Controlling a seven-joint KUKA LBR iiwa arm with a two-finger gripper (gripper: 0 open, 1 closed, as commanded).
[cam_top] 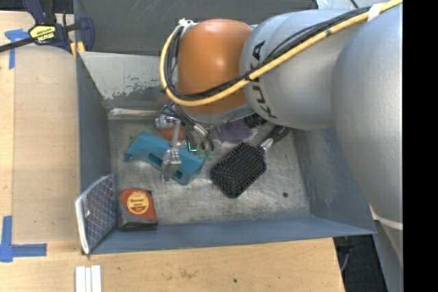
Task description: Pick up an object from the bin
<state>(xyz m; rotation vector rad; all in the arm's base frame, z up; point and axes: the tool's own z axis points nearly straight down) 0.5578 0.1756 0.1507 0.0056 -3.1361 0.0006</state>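
My gripper (171, 164) hangs below the arm's orange cover, at the middle of the bin. Its tip is down on a teal plastic thing (147, 149), shaped like a tape dispenser, which lies left of the middle of the bin floor. Just right of the gripper lies a black hairbrush (237, 169) with its bristles up and its handle pointing up to the right under the arm. A small green piece (196, 146) shows close to the gripper, between the teal thing and the brush.
An orange tape measure (136, 205) lies at the front left corner, beside a grey mesh piece (98, 208) leaning against the left wall. The arm covers the back right of the bin.
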